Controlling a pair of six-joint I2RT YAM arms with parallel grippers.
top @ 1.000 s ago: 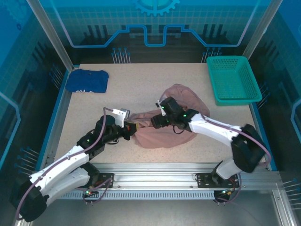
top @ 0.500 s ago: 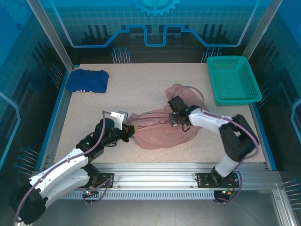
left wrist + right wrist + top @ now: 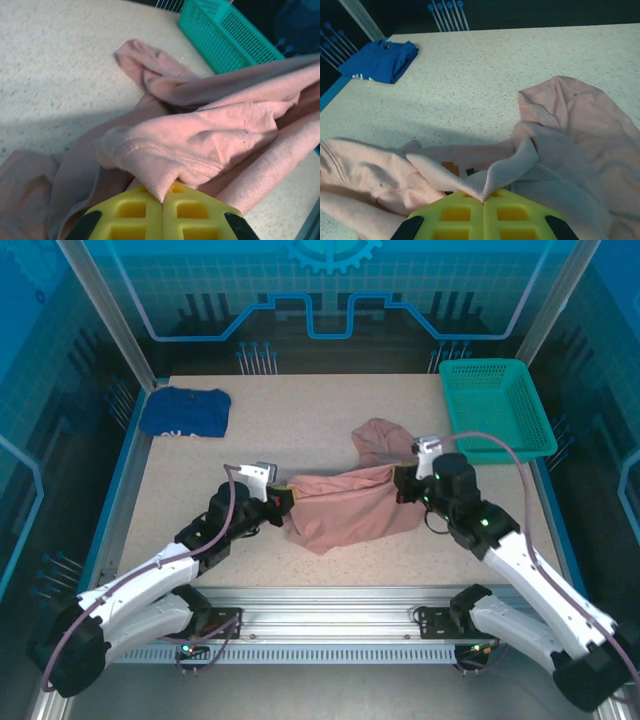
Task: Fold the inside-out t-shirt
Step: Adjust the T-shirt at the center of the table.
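Top external: left gripper (image 3: 283, 503) and right gripper (image 3: 402, 485) clamp t-shirt (image 3: 350, 512)

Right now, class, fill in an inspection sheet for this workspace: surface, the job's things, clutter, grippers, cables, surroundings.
Surface: speckled beige table.
Job's things: pink t-shirt, bunched, spanning between both grippers, not yet folded.
Clutter: folded blue garment at the far left corner; green basket at the far right.
Grippers: left gripper shut on the shirt's left end; right gripper shut on its right end.
Cables: left arm's cable and right arm's cable loop above the wrists.
Surroundings: blue panels, aluminium frame.
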